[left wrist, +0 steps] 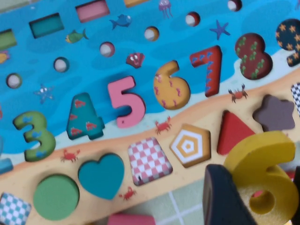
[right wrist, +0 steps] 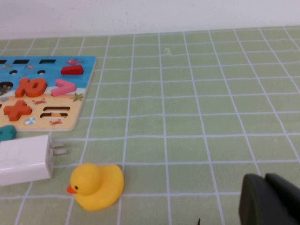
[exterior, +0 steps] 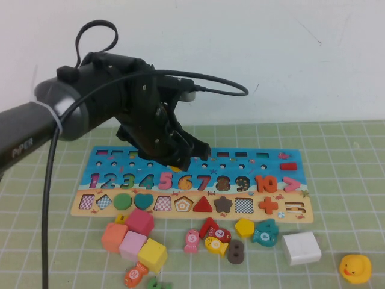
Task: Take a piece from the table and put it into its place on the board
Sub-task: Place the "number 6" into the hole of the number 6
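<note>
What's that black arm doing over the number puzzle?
The left end effector is holding a yellow 6 above the board, near the middle of its row of digits. The board's 6 spot looks printed, with no piece seated in it yet. The right end effector sits off to the side over bare mat, near a rubber duck, holding nothing visible.
</note>
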Controlling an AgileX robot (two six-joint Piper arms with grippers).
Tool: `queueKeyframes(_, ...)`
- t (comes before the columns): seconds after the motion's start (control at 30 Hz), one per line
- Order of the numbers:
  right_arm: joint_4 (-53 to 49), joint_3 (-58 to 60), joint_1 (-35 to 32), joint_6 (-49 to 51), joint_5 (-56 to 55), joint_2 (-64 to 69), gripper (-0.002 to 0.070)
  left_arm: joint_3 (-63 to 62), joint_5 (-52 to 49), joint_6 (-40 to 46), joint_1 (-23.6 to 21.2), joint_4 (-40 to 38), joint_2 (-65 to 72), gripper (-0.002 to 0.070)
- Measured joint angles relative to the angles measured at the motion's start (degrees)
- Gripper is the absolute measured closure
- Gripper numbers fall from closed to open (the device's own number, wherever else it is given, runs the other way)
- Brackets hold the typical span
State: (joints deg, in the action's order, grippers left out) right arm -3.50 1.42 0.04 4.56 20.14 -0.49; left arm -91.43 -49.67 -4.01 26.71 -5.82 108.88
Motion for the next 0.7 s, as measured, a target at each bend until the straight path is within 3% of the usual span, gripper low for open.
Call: queueKeyframes(0.7,0.0,0.0,0.0,0.0,0.0,0.0,0.0678,-19.6,-9.0,2.1,-0.2,0.7,20.5,0.0419)
